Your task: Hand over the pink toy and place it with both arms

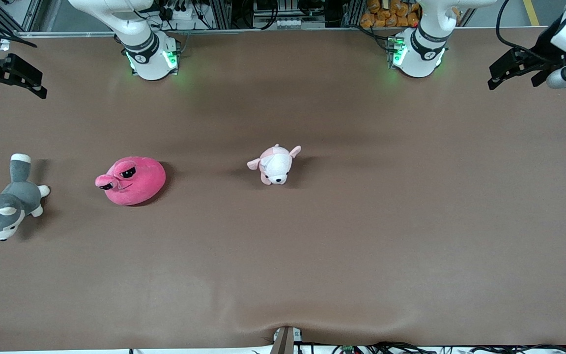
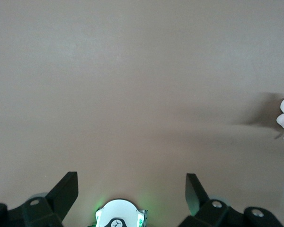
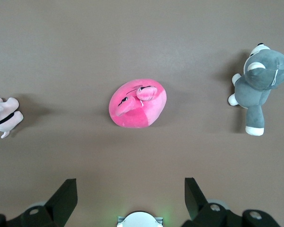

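Three plush toys are all that break the brown surface [image 1: 361, 246]: a pink toy [image 1: 133, 181], a husky [image 1: 10, 204] beside it toward the right arm's end, and a puppy [image 1: 275, 164] near the middle. Wide bare gaps separate them, so the pink toy is reachable from above and from every side. Both tools hang high at the surface's ends, the left tool [image 1: 516, 69] and right tool [image 1: 15, 78], fingers spread, nothing between them.
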